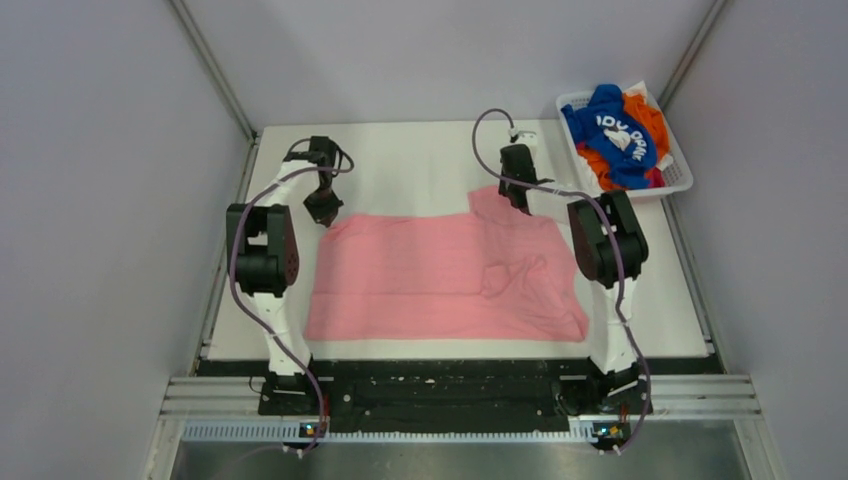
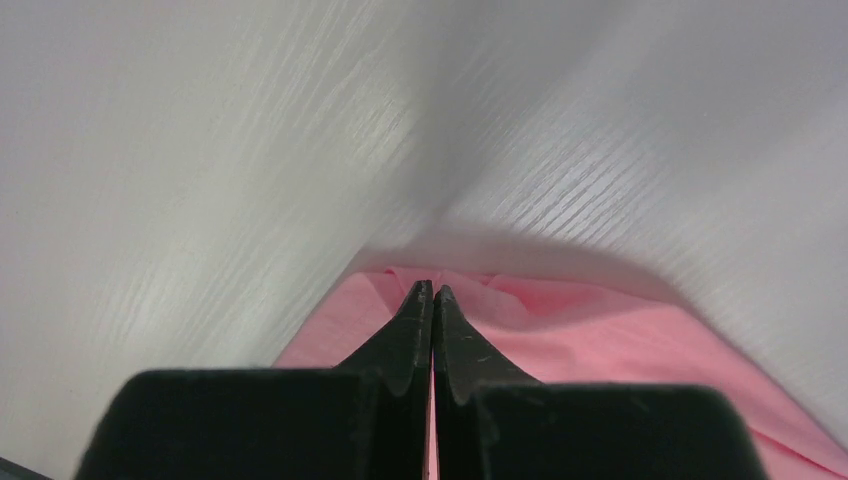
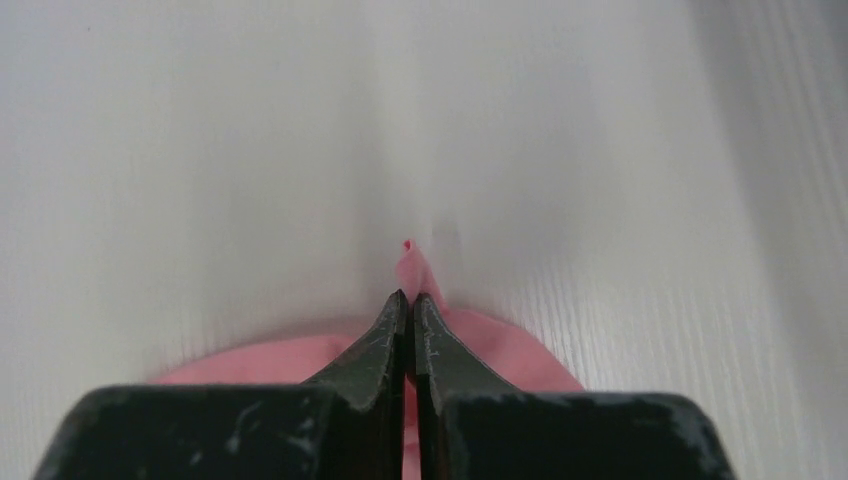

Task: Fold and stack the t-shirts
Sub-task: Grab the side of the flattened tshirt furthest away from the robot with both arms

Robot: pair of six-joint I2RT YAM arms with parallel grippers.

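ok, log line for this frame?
left gripper: shut on pink shirt | right gripper: shut on pink shirt | blue shirt, orange shirt: in basket

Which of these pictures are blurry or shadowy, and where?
Left wrist: the left gripper's fingers are crisp, the table blurs farther off, and a soft shadow rims the pink t-shirt. Right wrist: the same haze lies beyond the right gripper's fingers. Top external: evenly lit, sharp throughout.

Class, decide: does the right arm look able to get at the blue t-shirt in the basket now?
Probably not yet: the right gripper is shut on the pink t-shirt. The blue t-shirt lies uncovered, nearby in the basket.
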